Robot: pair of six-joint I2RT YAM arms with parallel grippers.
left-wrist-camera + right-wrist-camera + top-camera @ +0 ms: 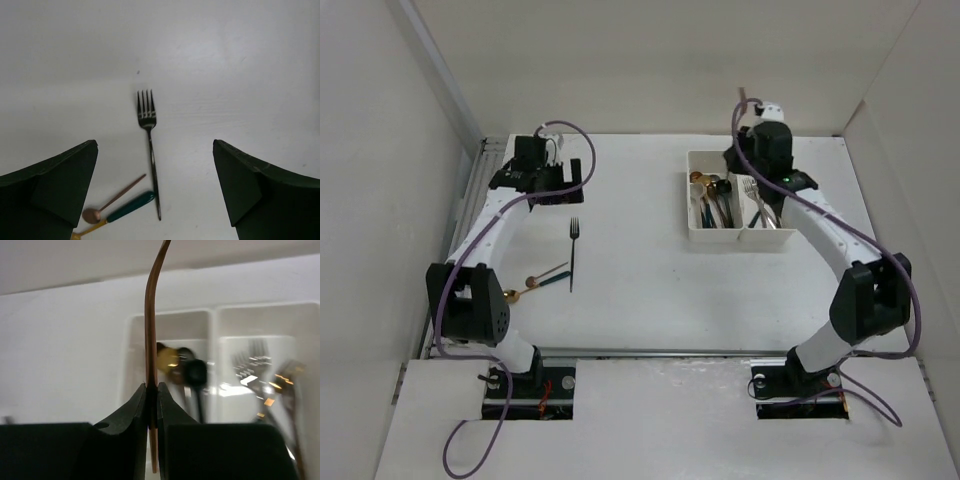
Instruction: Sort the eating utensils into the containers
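Right gripper (151,390) clamps a thin copper handle (149,315) above the white tray (175,313); left gripper (154,146) stands wide open over a dark fork (147,114).

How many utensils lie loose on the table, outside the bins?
3, clustered left of centre: a dark fork, a copper spoon beside its handle, and a green-handled utensil reaching that handle. The left arm might hide more.

The left arm (485,230) reaches forward from its base with the elbow bent low. Its wrist tips the left claw (155,150) downward, fingers spread wide and holding nothing. The right arm (830,230) stretches toward the far right, and the right claw (151,390) is pinched tight on a thin copper handle (150,315).
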